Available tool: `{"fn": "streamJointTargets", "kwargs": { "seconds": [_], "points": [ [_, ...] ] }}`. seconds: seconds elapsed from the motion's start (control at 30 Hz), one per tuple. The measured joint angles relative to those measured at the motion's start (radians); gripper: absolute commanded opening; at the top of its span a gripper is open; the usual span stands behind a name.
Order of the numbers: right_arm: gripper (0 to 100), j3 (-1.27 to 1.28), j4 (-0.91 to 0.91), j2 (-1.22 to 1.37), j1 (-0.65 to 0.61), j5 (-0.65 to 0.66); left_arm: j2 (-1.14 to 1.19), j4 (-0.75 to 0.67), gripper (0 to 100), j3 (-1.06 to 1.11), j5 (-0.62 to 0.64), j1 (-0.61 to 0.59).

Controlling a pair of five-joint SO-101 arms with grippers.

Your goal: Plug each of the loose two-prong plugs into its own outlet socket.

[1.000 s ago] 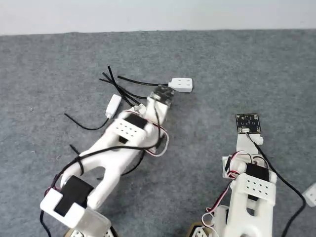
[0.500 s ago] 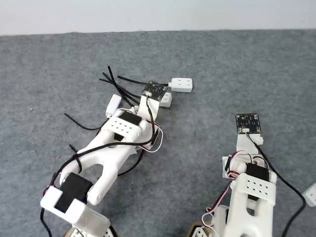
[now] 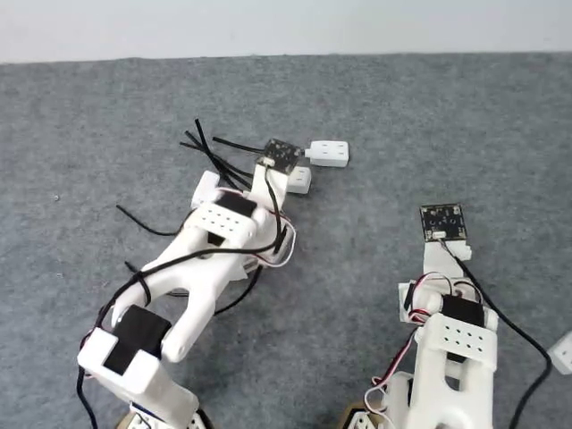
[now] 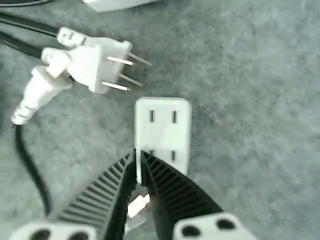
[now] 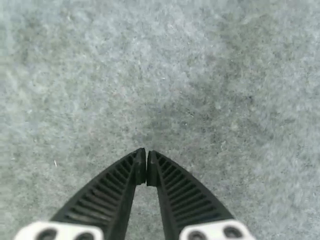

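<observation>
A white outlet block [image 4: 162, 125] with slot pairs lies on the grey carpet. My left gripper [image 4: 139, 154] is shut, and its tips rest at the block's near edge. Beside the block lie white two-prong plugs [image 4: 92, 57] on black cords, bare prongs pointing past the block and unplugged. From above, the left arm [image 3: 228, 223] stretches to this outlet block [image 3: 300, 180]; a second outlet block [image 3: 327, 154] lies just beyond, and a third white outlet block peeks out beside the arm. My right gripper [image 5: 146, 152] is shut over bare carpet, far from the plugs.
Black cords [image 3: 210, 152] fan out on the carpet left of the outlet blocks. The right arm [image 3: 451, 331] stands at the lower right. A small white piece [image 3: 563, 350] sits at the right edge. Open carpet lies between the two arms.
The left arm's wrist has swung left and back, uncovering the nearer outlet block. The right arm has shifted slightly left.
</observation>
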Motion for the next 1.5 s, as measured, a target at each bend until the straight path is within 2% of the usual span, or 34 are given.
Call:
{"fn": "streamJointTargets", "kwargs": {
  "seconds": [0.37,0.5,0.63,0.8,1.0,1.1,1.2,1.3,1.4,1.5],
  "points": [
    [1.6,0.0,0.0,0.0,0.002,0.0,0.002,0.311,1,-0.322,-0.003,-0.048],
    [1.6,0.0,0.0,0.0,0.002,0.0,-0.002,0.358,1,-0.365,-0.002,-0.083],
    [1.7,0.0,0.0,0.0,0.002,0.0,-0.071,0.358,1,-0.313,-0.071,-0.104],
    [1.6,0.0,0.0,0.0,-0.011,0.0,-0.23,0.299,1,-0.11,-0.144,-0.02],
    [1.5,0.0,0.0,0.0,-0.008,0.0,-0.354,0.003,2,0.219,-0.157,0.206],
    [1.5,0.0,0.0,0.0,-0.008,0.0,-0.31,-0.114,2,0.265,-0.146,0.264],
    [1.5,0.0,0.0,0.0,-0.008,0.0,-0.232,-0.107,2,0.25,-0.112,0.235],
    [1.5,0.0,0.0,0.0,-0.008,0.009,-0.218,-0.038,2,0.222,-0.127,0.152],
    [1.5,0.018,0.0,0.0,-0.008,0.029,-0.253,0.009,3,0.244,-0.238,0.078],
    [1.5,0.02,-0.008,0.0,-0.008,0.035,-0.37,0.012,13,0.33,-0.315,0.064]
  ]
}}
